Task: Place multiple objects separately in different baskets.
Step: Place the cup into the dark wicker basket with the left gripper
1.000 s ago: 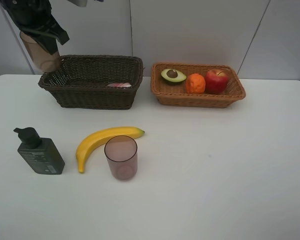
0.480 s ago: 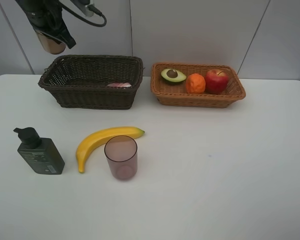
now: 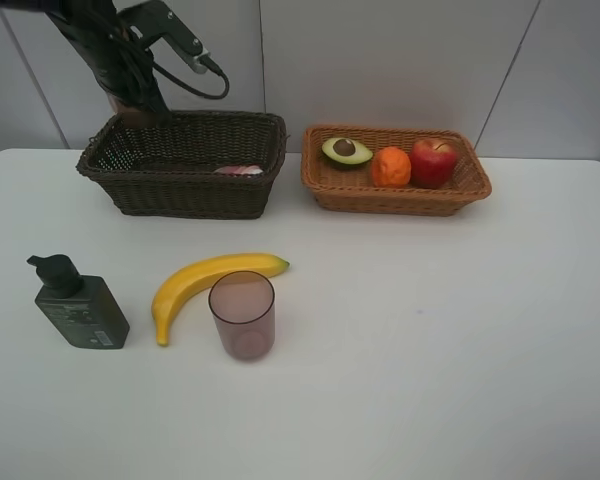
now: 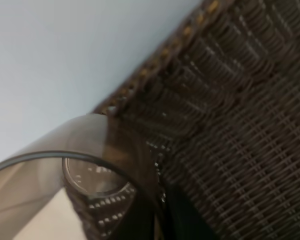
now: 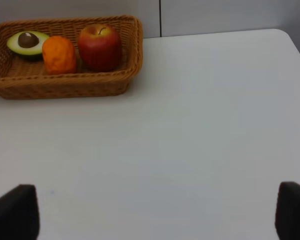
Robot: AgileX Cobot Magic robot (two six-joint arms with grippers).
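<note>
My left fingers (image 3: 138, 95), clamped on a cup (image 4: 90, 165), have swung it over the far-left rim of the dark basket (image 3: 180, 165). My right fingers (image 5: 12, 212) idle apart; release seems next.

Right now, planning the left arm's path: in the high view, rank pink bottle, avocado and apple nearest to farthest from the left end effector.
From the left end effector at the dark basket's back-left corner:
1. Pink bottle, inside that basket.
2. Avocado, light basket's left end.
3. Apple, its right end.
</note>
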